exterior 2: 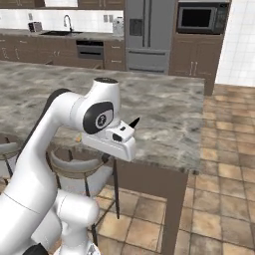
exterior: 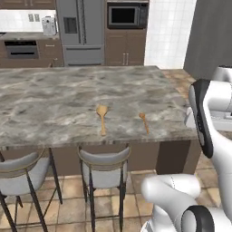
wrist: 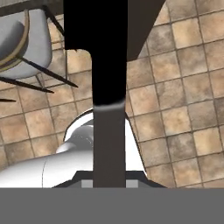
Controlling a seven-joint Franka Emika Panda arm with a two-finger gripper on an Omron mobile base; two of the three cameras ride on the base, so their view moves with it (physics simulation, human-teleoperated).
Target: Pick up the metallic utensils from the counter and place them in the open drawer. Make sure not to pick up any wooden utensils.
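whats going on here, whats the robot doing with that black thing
The robot's hand is shut on the black knife and holds it out past the near edge of the counter, above the tiled floor beside the stools. The orange fork and the wooden spoon lie apart on the counter, near its front edge, untouched.

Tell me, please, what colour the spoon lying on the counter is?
Light tan, wood-coloured. The spoon shows best in the left base view.
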